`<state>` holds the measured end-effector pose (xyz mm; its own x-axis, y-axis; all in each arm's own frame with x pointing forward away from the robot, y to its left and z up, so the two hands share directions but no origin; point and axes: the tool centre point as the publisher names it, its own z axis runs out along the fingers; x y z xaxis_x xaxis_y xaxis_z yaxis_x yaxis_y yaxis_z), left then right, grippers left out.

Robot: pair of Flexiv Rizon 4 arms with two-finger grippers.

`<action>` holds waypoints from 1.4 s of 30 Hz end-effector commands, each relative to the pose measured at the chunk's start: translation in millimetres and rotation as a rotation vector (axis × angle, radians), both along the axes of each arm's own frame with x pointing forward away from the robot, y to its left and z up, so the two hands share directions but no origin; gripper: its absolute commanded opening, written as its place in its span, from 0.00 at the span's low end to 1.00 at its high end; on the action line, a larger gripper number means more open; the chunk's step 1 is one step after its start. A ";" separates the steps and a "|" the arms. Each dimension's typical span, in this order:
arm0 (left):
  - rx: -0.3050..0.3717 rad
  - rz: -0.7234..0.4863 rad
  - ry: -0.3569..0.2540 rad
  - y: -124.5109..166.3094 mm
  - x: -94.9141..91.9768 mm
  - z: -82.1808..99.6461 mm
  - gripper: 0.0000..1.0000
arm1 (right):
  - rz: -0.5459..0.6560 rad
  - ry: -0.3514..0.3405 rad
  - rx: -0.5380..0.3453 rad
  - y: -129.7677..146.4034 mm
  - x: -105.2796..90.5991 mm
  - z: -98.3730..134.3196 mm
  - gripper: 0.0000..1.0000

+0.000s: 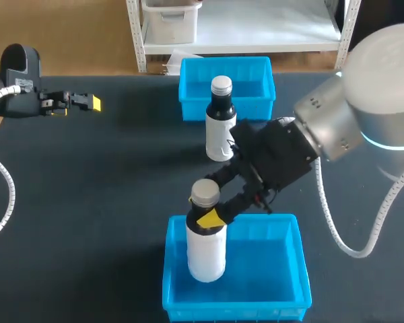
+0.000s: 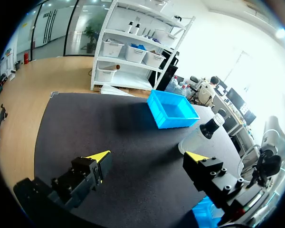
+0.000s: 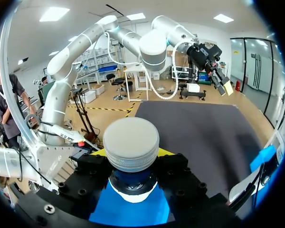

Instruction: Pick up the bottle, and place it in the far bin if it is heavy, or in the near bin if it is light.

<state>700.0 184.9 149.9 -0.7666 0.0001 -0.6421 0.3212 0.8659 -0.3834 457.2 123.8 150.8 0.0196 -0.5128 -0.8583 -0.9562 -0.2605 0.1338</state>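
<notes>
A white bottle point(image 1: 207, 252) with a grey cap point(image 3: 131, 142) stands upright inside the near blue bin point(image 1: 232, 313). My right gripper point(image 1: 207, 215) is shut on its neck just under the cap, a yellow tip on each side. I cannot tell whether the bottle's base touches the bin floor. The far blue bin point(image 1: 188, 108) holds nothing that I can see. A second bottle point(image 1: 220, 121), dark with a white label, stands on the mat just in front of it. At the table's far left my left gripper point(image 1: 93, 102) hangs open over bare mat point(image 2: 149, 156).
The dark mat point(image 1: 108, 188) covers the table. In the left wrist view the second bottle point(image 2: 202, 135) stands beside the far bin point(image 2: 173, 110), ahead of the gripper. My left arm's gripper point(image 3: 223, 83) shows far off in the right wrist view.
</notes>
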 end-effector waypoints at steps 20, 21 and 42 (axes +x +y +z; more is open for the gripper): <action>0.000 0.000 0.000 0.0 0.0 0.0 1.00 | 0.027 0.020 -0.003 2.5 3.3 -12.6 1.00; 0.000 0.000 0.000 0.0 0.0 0.0 1.00 | 0.027 0.020 -0.003 2.0 3.3 -12.3 1.00; 0.000 0.000 0.000 0.0 0.0 0.0 1.00 | -0.161 -0.005 -0.127 -90.1 82.6 -4.0 1.00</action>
<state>700.0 184.9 149.9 -0.7666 0.0001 -0.6421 0.3212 0.8659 -0.3834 530.7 55.3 141.0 -0.0552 -0.6236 -0.7798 -0.9845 -0.0962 0.1467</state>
